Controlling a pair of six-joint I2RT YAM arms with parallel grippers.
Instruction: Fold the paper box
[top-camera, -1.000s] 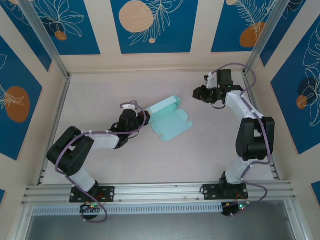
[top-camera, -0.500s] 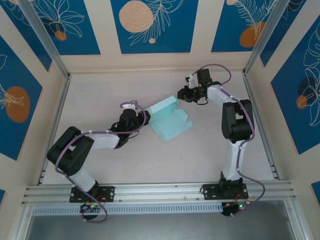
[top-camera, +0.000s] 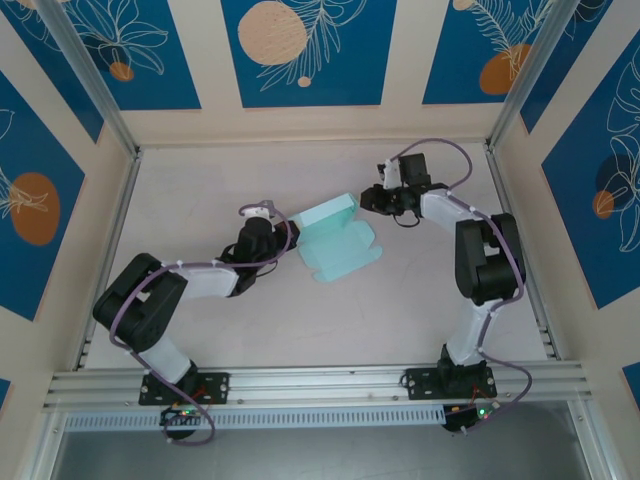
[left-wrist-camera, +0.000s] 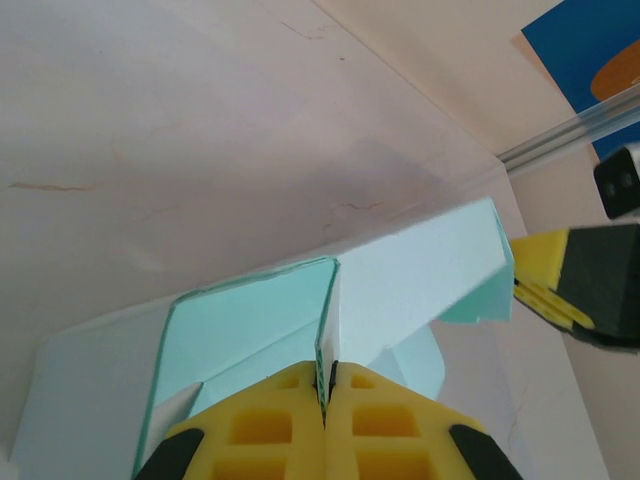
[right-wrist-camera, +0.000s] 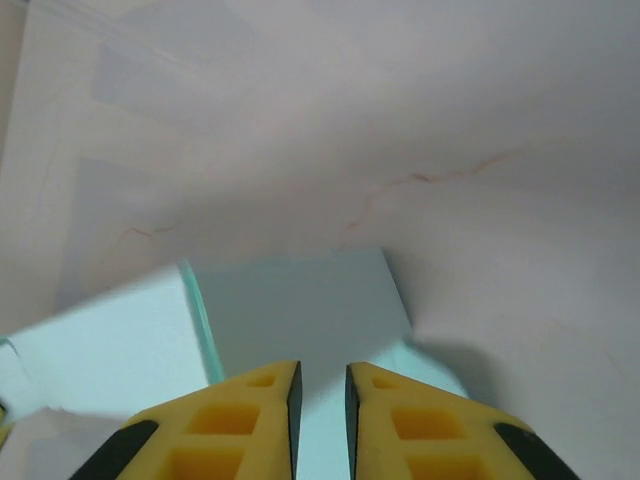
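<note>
Table (top-camera: 420, 300): pale, cracked surface taking up the middle of the top view.
Right arm (top-camera: 487, 255): rises along the right side, then bends left toward the upper centre.
Left arm (top-camera: 190, 280): lies low from the lower left and reaches right to the centre.
Box (top-camera: 345, 252): pale blue card, partly folded, at the centre of the top view. One panel is flat on the table and a long flap (top-camera: 328, 212) is raised at the upper left.
Left gripper (left-wrist-camera: 325, 395): pads pressed together on a thin upright wall of the box, at its left edge.
Right gripper (right-wrist-camera: 322, 385): a narrow gap between the pads with nothing in it, poised over the box at the flap's right end. It may touch the flap, but I cannot tell.
</note>
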